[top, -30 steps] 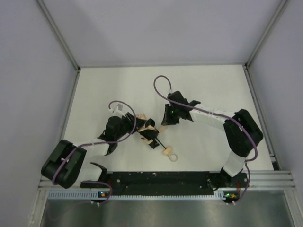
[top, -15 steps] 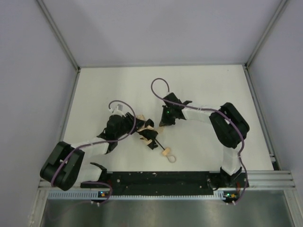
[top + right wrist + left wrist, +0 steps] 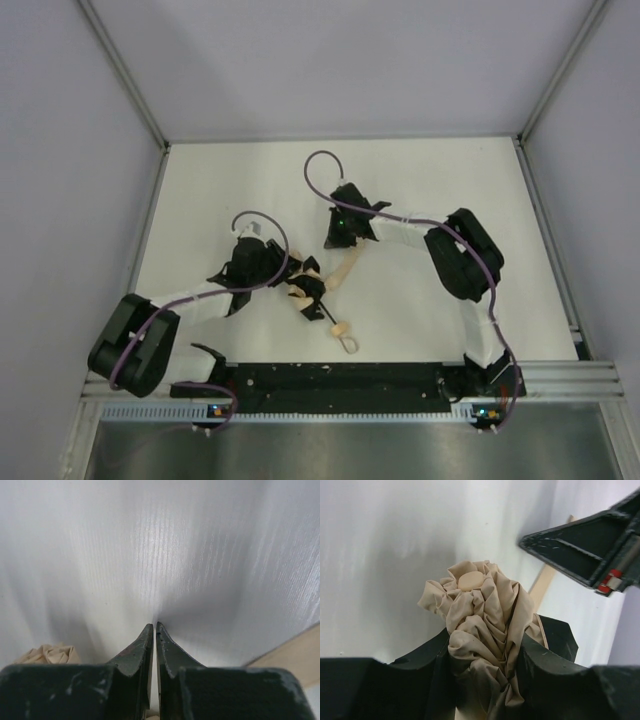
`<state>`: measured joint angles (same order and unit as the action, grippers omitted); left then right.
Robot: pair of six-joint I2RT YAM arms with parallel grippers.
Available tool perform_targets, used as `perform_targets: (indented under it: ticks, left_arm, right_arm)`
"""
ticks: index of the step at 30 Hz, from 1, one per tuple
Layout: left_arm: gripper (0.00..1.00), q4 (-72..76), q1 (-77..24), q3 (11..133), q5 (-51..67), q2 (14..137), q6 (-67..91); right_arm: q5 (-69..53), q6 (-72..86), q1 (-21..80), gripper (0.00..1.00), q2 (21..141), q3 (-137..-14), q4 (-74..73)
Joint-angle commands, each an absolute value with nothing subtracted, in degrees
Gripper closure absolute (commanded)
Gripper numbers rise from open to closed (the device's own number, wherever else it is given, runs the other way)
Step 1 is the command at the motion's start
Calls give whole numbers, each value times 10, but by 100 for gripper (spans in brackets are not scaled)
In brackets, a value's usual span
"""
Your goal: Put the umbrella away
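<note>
The umbrella (image 3: pixel 303 283) lies at the table's middle, its beige canopy bunched, its thin black shaft (image 3: pixel 325 314) running to the small tan handle (image 3: pixel 338 328) and loop (image 3: pixel 350 345). My left gripper (image 3: pixel 290 272) is shut on the bunched canopy (image 3: pixel 480 620), fabric squeezed between both fingers (image 3: pixel 547 675). A tan closure strap (image 3: pixel 345 265) stretches from the canopy up to my right gripper (image 3: pixel 335 243). The right jaws (image 3: pixel 154 627) are closed to a thin slit, and the strap (image 3: pixel 295 655) passes beside and under them. The strap (image 3: pixel 542 582) also shows in the left wrist view, reaching the right gripper (image 3: pixel 575 545).
The white table (image 3: pixel 450 180) is walled by grey panels left, right and behind. A black rail (image 3: pixel 340 378) runs along the near edge between the arm bases. The right arm's purple cable (image 3: pixel 312 175) loops over the table's far middle.
My right gripper has moved left and farther back, and the tan strap now stretches out from the canopy. The umbrella's handle end has shifted a little left.
</note>
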<state>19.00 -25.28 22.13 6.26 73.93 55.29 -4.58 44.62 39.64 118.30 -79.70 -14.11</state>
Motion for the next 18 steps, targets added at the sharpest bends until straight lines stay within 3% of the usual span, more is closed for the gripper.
perform_targets:
  ticks: [1, 2, 7, 10, 15, 18]
  left_arm:
    - [100, 73, -256, 264, -12, 775, 489]
    - [100, 68, -256, 266, -18, 774, 488]
    - [100, 62, -256, 264, -41, 761, 511]
    - [100, 55, -255, 265, -39, 756, 529]
    - [100, 57, -256, 261, -36, 739, 565]
    - [100, 49, -256, 267, -33, 740, 574]
  right_arm:
    - [-51, 379, 396, 95, 1180, -845, -173]
    - [-59, 360, 395, 92, 1162, -852, -181]
    - [-117, 288, 401, 42, 1063, -839, -199]
    - [-146, 244, 421, 21, 984, -752, -143]
    - [-158, 177, 469, 14, 850, -588, 14]
    - [-152, 134, 503, 13, 852, -577, 42]
